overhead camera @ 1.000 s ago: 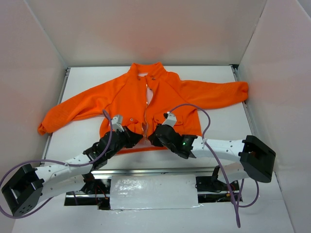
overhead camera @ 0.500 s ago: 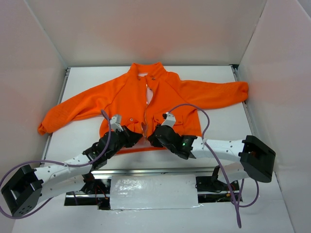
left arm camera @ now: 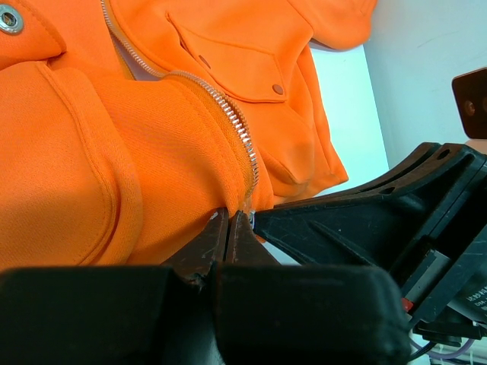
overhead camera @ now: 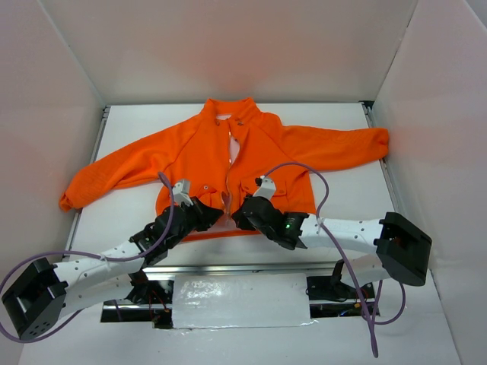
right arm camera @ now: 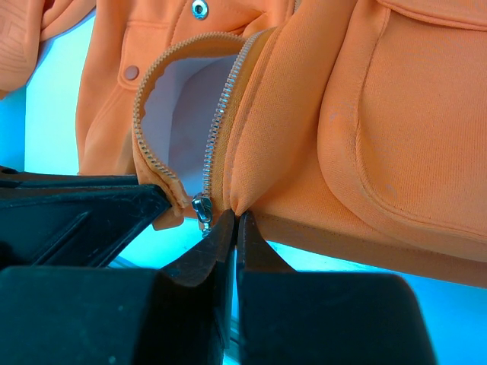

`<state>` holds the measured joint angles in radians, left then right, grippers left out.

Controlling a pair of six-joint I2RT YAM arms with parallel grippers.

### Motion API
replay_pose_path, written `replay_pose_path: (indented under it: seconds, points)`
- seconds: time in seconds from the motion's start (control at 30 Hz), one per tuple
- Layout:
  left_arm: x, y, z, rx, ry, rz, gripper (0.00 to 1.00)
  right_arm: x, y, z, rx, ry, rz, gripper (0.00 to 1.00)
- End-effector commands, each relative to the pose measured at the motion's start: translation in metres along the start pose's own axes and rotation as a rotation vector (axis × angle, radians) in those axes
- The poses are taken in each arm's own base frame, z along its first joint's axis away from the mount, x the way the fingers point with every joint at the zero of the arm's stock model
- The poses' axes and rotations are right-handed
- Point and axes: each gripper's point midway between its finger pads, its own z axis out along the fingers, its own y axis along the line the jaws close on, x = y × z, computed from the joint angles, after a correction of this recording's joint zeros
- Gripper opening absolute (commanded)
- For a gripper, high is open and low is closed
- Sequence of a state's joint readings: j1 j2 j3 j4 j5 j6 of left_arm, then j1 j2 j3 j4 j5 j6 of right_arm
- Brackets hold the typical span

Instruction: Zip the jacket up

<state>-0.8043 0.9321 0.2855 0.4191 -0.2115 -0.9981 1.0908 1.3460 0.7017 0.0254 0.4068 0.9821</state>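
Seen from the overhead camera, the jacket, a small bright orange fleece, lay face up on the white table. Its collar pointed at the far wall, its sleeves were spread out to either side, and its hem lay toward the near edge in front of the arm bases. A pale zipper ran down the centre and gaped a little below the collar.

I had both arms reaching in over the hem. The left gripper was on the left front panel and the right gripper on the right one, close together on either side of the foot of the zipper.

The left wrist camera showed that gripper's fingertips pressed together, pinching the hem right at the bottom end of the zipper teeth, with the fleece bunched into a raised fold above them. A flapped pocket with a snap lay beyond.

The right wrist camera showed its fingertips also pressed together, pinching a fold of hem just beside the zipper. The small metal slider hung just to one side of the tips. Above it the two rows of teeth stood apart, with pale lining showing between them. I could not tell whether the slider touched the fingers
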Motion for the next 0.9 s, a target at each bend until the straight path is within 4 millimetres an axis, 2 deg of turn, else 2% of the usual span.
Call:
replay_pose_path:
  seconds: [0.0,0.53,0.73,0.77,0.8,0.87]
  points:
    - [-0.005,-0.014,0.001,0.051,-0.017,-0.003,0.0,-0.022,0.026,-0.008,-0.072,-0.073,0.037,0.0]
    - [0.001,-0.017,0.003,0.058,0.009,-0.001,0.0,-0.025,0.028,-0.007,-0.067,-0.084,0.027,0.0]
    - [-0.01,-0.023,-0.002,0.064,-0.023,-0.005,0.0,-0.021,0.023,-0.006,-0.068,-0.074,0.016,0.0]
    - [-0.011,-0.022,-0.003,0.057,-0.029,-0.003,0.0,-0.023,0.029,-0.007,-0.089,-0.079,0.018,0.0]
    - [-0.013,-0.022,-0.003,0.054,-0.035,-0.001,0.0,-0.018,0.024,-0.007,-0.092,-0.068,0.012,0.0]
    - [-0.017,-0.024,-0.005,0.054,-0.046,0.001,0.0,-0.019,0.029,-0.01,-0.125,-0.074,0.011,0.0]
